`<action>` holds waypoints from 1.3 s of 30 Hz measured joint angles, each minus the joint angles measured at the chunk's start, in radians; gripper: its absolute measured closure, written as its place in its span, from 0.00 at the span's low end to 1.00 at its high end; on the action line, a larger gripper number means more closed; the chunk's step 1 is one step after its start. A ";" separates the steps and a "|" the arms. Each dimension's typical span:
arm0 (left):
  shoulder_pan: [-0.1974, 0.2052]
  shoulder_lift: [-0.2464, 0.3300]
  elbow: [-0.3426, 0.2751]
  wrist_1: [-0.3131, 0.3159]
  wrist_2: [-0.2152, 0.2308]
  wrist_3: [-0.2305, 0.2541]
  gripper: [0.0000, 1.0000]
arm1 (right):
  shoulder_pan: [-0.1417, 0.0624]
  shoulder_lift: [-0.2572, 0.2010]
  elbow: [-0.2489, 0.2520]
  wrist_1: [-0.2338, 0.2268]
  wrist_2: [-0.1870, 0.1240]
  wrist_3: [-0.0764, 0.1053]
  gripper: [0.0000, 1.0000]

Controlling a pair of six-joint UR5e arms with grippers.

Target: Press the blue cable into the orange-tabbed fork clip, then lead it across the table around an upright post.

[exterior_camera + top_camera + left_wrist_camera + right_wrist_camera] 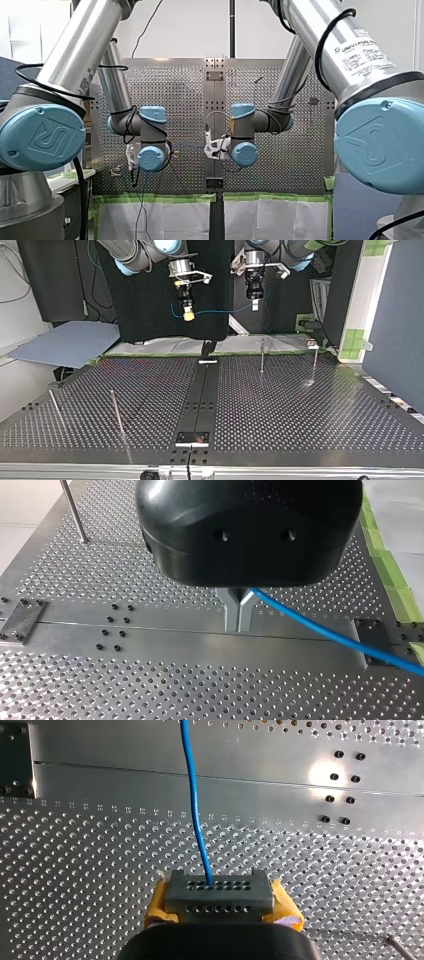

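The blue cable (220, 311) hangs in a slack line between my two grippers, high above the perforated table (300, 410). My left gripper (239, 622) is black, and its metal fingers are shut on the blue cable (320, 630), which runs off to one side. In the top view my left gripper (255, 304) stands at the right. My right gripper (219, 895), with yellow pads, is shut on the cable (192, 795), which leads straight ahead of it. My right gripper (188, 315) stands at the top view's left. I see no orange-tabbed clip.
Thin upright posts stand on the table: two at the top view's far right (262, 356) (314, 362) and two at its near left (117, 412) (55, 405). A dark centre rail (202, 395) runs across the table. Green tape (395, 580) edges the table's side.
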 joint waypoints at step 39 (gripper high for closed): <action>0.003 0.021 -0.005 -0.066 0.012 0.003 1.00 | 0.061 0.074 -0.035 0.065 0.010 -0.008 1.00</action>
